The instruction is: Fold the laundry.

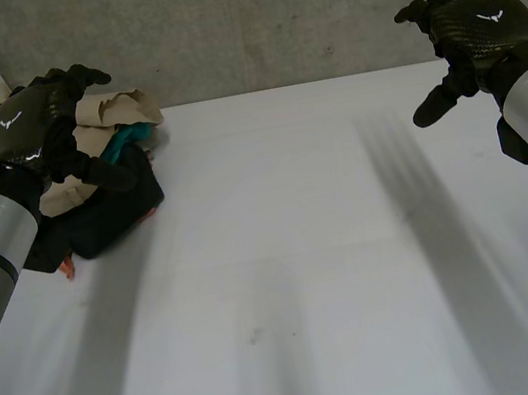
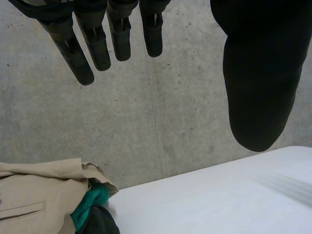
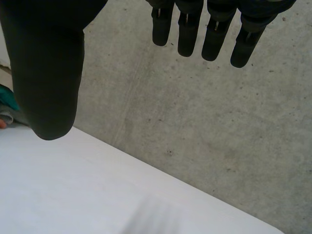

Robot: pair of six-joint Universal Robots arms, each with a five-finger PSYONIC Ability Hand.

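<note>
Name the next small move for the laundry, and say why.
Probably lower the left hand onto the crumpled beige garment topping the heap of clothes: that hand hangs open near it, holding nothing, the right hand is open far across the white table, and nothing is spread out yet.

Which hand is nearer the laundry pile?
Left. The left hand is open just above the pile at the table's far left; the right hand is open over the far right side, well apart from it.

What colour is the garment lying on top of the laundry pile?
Beige; the garment shows best in the left wrist view.
</note>
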